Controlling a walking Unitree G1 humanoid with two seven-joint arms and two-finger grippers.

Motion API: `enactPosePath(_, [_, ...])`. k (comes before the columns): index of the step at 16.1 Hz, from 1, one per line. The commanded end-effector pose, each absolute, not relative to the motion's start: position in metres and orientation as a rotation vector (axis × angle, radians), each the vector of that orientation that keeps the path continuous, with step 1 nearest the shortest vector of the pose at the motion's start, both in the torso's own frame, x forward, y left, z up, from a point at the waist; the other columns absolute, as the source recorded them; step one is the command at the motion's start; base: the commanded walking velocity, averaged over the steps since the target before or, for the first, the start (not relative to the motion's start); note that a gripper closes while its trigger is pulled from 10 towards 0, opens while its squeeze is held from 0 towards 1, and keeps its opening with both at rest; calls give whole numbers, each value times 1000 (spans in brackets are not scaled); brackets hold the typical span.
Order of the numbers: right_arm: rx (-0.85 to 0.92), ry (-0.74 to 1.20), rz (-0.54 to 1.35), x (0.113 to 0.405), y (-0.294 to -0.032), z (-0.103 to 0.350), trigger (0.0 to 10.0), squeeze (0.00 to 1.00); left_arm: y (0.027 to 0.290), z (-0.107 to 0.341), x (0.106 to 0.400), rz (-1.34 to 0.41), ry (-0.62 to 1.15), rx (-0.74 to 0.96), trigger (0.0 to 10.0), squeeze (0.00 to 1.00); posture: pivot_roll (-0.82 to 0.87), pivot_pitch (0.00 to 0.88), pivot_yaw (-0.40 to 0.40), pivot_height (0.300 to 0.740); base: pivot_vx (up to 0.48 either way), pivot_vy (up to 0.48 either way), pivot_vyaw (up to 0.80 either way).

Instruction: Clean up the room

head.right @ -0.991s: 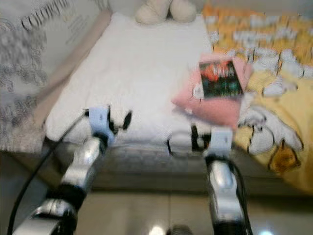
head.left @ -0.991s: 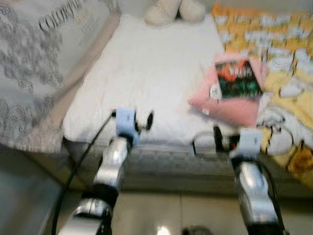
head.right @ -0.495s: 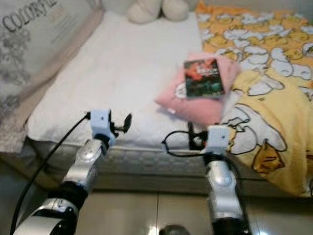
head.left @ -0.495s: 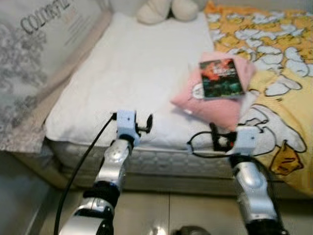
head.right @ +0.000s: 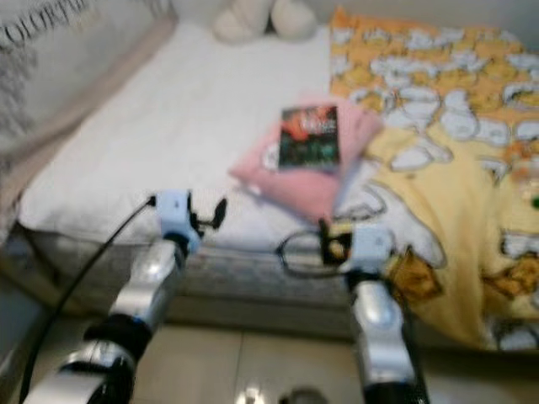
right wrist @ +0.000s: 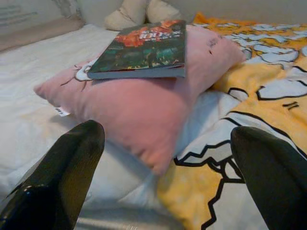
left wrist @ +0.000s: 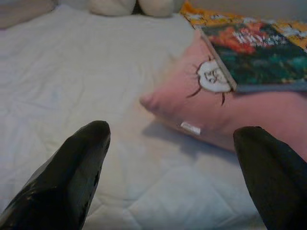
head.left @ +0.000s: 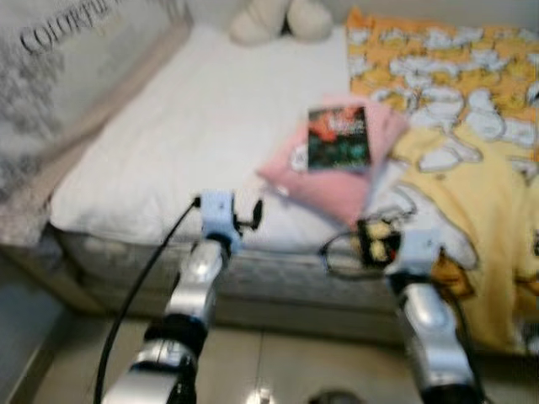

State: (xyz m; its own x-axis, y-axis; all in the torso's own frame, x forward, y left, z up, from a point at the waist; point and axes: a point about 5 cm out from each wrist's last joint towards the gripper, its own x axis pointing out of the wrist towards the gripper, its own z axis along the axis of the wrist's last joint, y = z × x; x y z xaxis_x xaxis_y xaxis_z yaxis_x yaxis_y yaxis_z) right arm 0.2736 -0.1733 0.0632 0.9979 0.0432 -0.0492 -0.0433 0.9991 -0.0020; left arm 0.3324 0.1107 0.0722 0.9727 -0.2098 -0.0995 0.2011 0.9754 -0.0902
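Observation:
A dark green and red book (head.left: 338,137) lies on a pink pillow (head.left: 320,177) on the white bed (head.left: 194,126). The pillow's right side rests against a yellow duck-print blanket (head.left: 472,160). My left gripper (head.left: 248,216) is open at the bed's front edge, left of the pillow; its fingers (left wrist: 67,177) frame mostly bare white bed, with the pillow (left wrist: 230,110) and book (left wrist: 254,57) off to the right. My right gripper (head.left: 362,244) is open just below the pillow's near corner. In the right wrist view the book (right wrist: 141,50) sits on the pillow (right wrist: 144,100) straight ahead, between the black fingers (right wrist: 57,182).
A cream plush toy (head.left: 282,21) sits at the head of the bed. A grey patterned cover with lettering (head.left: 59,93) drapes along the left side. Tiled floor (head.left: 286,370) lies below the mattress edge. A black cable (head.left: 143,286) runs along my left arm.
The camera has shifted right, so the bed, pillow and book sit further left in the picture. Both grippers stay open at the bed's front edge; the right one is now nearer the pillow.

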Motion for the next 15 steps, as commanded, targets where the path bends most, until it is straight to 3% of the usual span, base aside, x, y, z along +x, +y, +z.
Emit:
enactPosePath(1, [-11, 40, 37, 277, -176, 67, 10000, 0, 110, 75, 334, -207, 105, -83, 10000, 0, -243, 12, 93, 740, 0, -480, 0])
enactPosePath(6, [82, -143, -84, 275, -197, 94, 10000, 0, 131, 93, 338, -131, -17, -117, 10000, 0, -251, 1, 95, 740, 0, -480, 0])
enactPosePath(8, [-2, -52, -86, 264, -213, 79, 10000, 0, 152, 94, 334, -63, -32, -146, 10000, 0, -259, 0, 99, 740, 0, 0, 0])
enactPosePath(10, [-134, 22, 1, 254, -212, 65, 10000, 0, 165, 79, 318, -49, -1, -127, 10000, 0, -261, 0, 99, 740, 0, -240, 0])
enactPosePath(15, [-129, 14, 14, 258, -208, 69, 10000, 0, 162, 75, 318, -45, 16, -139, 10000, 0, -259, 0, 81, 740, 0, -477, 0])
